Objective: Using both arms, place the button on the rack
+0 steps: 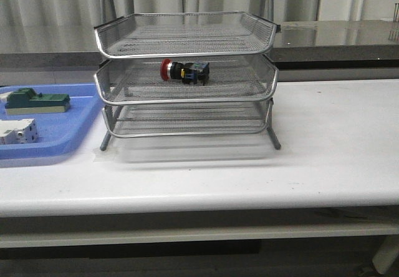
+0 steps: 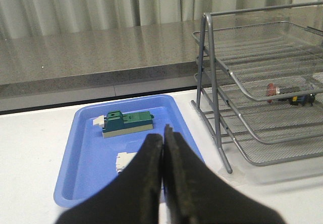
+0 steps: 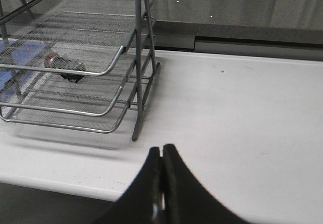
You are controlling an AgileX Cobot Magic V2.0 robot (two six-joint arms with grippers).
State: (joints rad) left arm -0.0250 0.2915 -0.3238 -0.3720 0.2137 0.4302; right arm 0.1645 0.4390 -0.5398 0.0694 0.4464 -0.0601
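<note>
White table (image 1: 336,140), with three-tier rack (image 1: 185,77) standing at centre. Blue tray (image 1: 68,130) beside it, holding spare parts. Button (image 1: 184,71) lying sideways on middle tier, apparently delivered. Left gripper (image 2: 163,148), right gripper (image 3: 162,156): jaws pressed together, empty, well clear.

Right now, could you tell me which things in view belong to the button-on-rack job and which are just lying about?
Part of the job:
- button, lying on its side in the middle tier
- rack
- left claw, shut
- right claw, shut

Just lying about:
- blue tray
- green block in the tray
- white block in the tray
</note>
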